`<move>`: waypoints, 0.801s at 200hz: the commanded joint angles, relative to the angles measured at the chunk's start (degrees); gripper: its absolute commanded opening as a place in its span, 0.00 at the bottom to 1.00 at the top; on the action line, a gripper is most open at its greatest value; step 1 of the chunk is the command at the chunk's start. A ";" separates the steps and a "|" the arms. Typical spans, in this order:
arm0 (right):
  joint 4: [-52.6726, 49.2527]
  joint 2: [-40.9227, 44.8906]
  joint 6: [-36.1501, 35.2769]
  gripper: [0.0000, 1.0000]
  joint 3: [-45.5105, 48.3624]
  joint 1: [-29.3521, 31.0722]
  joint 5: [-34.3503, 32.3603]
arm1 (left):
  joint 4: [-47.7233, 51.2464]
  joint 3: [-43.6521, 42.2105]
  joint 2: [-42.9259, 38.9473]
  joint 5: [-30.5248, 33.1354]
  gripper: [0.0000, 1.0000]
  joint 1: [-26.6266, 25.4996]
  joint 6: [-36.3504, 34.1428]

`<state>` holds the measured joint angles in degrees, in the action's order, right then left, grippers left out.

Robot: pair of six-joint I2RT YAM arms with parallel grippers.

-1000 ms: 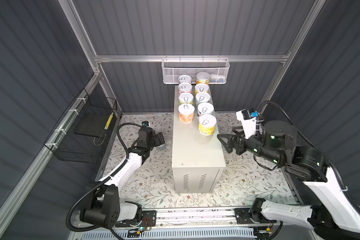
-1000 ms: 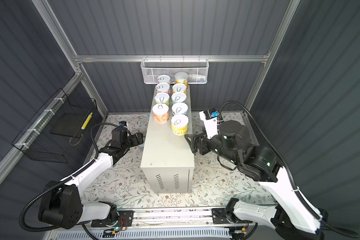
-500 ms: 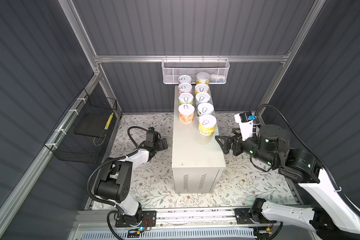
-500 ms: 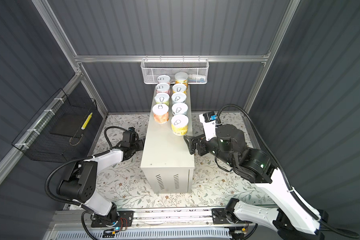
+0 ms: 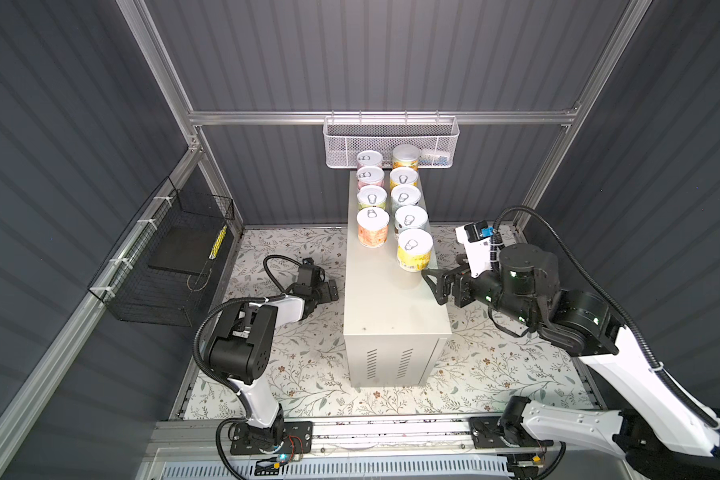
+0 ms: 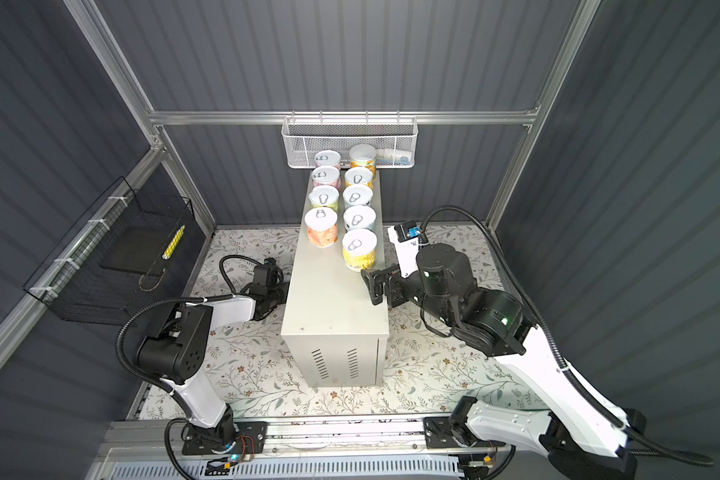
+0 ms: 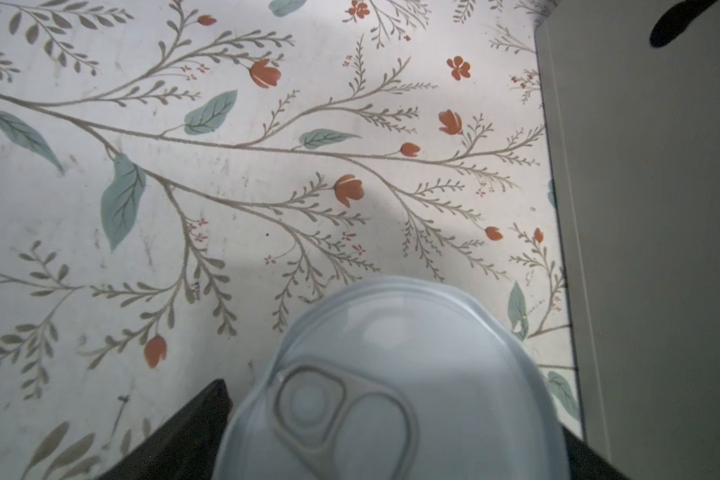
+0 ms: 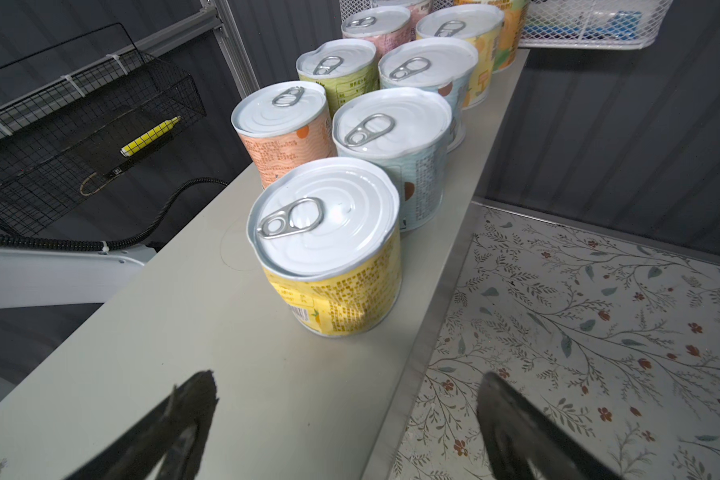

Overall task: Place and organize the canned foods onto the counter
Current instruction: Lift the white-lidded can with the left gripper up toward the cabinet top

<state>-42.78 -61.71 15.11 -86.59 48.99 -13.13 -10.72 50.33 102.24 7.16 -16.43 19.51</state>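
On the flowered mat [image 5: 308, 365] left of the tall cream-white metal bench [image 5: 391, 307], the left gripper [image 5: 328, 291] straddles a silvery pull-tab can [image 7: 391, 374]; whether it is clamped on the can cannot be told. At the bench's right edge, the right gripper [image 5: 433, 286] hangs with jaws apart and empty, just short of a yellow-labelled can [image 5: 414, 253]. Behind that can, pastel-labelled cans [image 5: 373, 228] stand upright in two rows, reaching to the white mesh basket [image 5: 391, 141] on the back wall.
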 commanded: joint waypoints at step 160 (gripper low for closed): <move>5.95 3.75 0.96 0.99 6.93 -7.20 1.61 | 11.69 6.23 -0.97 9.74 0.00 -3.87 -2.52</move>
<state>-39.53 -60.29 15.25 -81.03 42.59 -11.75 -6.02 55.20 105.43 14.50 -19.94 17.58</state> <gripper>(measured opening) 0.988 0.786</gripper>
